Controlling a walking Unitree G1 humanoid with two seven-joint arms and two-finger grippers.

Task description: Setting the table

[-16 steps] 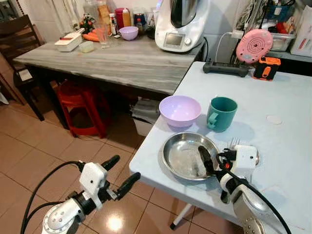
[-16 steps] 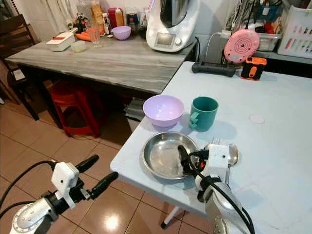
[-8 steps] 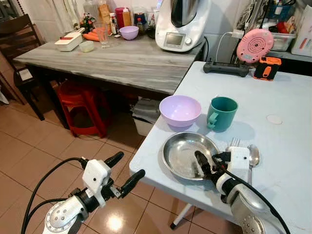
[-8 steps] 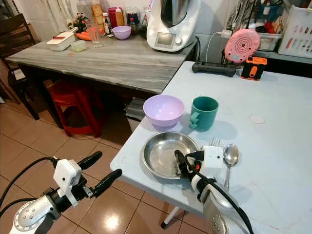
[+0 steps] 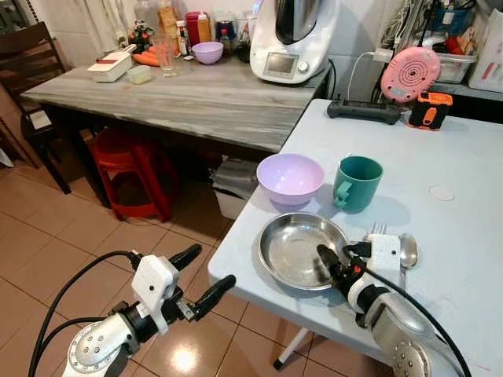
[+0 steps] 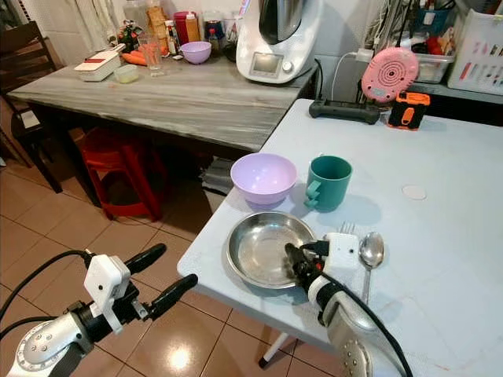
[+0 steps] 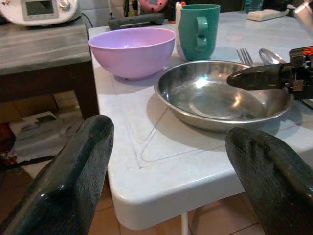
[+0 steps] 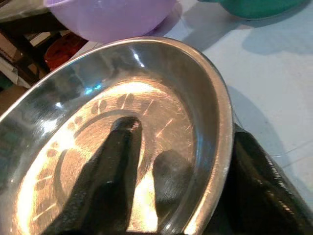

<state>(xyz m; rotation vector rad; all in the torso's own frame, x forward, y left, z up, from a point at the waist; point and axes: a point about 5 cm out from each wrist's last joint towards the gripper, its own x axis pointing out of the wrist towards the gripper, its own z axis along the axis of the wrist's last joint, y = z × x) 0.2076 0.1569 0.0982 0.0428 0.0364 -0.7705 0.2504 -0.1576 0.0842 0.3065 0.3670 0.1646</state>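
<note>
The right gripper (image 5: pixel 339 271) straddles the plate (image 5: pixel 295 247) rim at its 4 o'clock, one finger inside, one outside. The plate sits near the table's (image 5: pixel 464 212) corner, bowl (image 5: pixel 290 177) at 12. The left gripper (image 5: pixel 196 279) hangs open, off the table.

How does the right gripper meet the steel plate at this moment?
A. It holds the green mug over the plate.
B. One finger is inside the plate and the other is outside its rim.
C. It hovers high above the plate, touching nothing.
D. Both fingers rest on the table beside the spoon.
B: in the right wrist view the steel plate has its rim between the fingers of the right gripper, one inside, one outside.
</note>
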